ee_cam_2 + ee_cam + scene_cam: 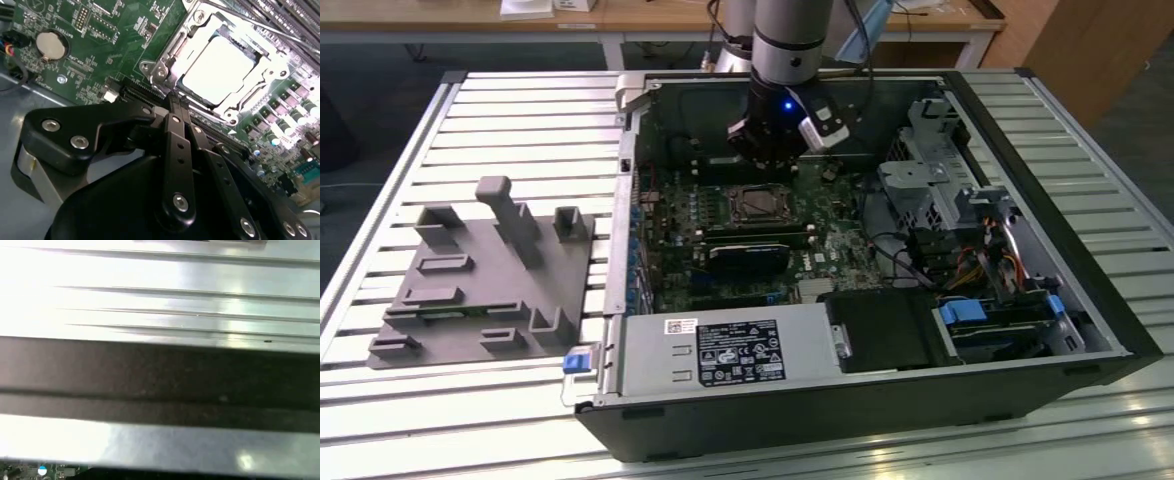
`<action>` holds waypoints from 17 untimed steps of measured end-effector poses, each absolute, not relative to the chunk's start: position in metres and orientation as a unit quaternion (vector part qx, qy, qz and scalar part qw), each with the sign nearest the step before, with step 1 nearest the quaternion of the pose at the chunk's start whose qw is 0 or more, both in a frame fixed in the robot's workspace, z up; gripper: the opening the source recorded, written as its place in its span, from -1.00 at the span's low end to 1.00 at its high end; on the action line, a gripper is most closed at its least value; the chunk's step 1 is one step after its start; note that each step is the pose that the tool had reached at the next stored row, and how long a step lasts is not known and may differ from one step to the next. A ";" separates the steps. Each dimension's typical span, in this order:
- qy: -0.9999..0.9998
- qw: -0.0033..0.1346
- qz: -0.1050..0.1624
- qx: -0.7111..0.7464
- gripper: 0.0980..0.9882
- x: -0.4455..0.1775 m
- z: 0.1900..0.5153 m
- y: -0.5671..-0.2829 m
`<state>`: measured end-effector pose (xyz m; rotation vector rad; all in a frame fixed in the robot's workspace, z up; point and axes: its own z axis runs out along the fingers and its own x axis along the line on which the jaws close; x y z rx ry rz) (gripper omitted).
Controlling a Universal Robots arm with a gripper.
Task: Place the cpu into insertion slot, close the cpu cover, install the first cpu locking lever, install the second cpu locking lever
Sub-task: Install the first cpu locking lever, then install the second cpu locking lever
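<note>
Second wrist view shows the cpu [216, 70] seated in the insertion slot [172, 90], the cpu cover [235, 107] down around it. At its 7 o'clock the gripper [176, 102] has its fingers [173, 112] pressed together, empty. Judged: engage the locking lever squarely and press slowly downward.

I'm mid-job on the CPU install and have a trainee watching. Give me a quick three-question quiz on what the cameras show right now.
1. True or false: the cpu already sits in the insertion slot.
2. Multiple choice: in the second wrist view, the cpu cover is A) folded down around the chip, B) standing upright, C) lying on the table.
3. In the exterior view, what does the gripper hover above: the grey fixture or the open computer case?

Key: 1 true. 2 A. 3 the open computer case.
</note>
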<state>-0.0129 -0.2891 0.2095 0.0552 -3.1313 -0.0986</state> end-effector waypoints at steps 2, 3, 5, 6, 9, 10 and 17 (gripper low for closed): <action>-0.999 0.004 -0.032 0.018 -0.98 -0.013 0.209 -0.289; -0.999 0.004 -0.031 0.018 -0.98 -0.013 0.209 -0.290; -0.999 0.004 -0.031 0.018 -0.98 -0.013 0.209 -0.291; -0.999 0.004 -0.031 0.018 -0.98 -0.013 0.209 -0.291; -0.999 0.004 -0.031 0.018 -0.98 -0.013 0.209 -0.292; -0.999 0.004 -0.031 0.018 -0.98 -0.013 0.209 -0.293; -0.999 0.004 -0.031 0.018 -0.98 -0.013 0.209 -0.296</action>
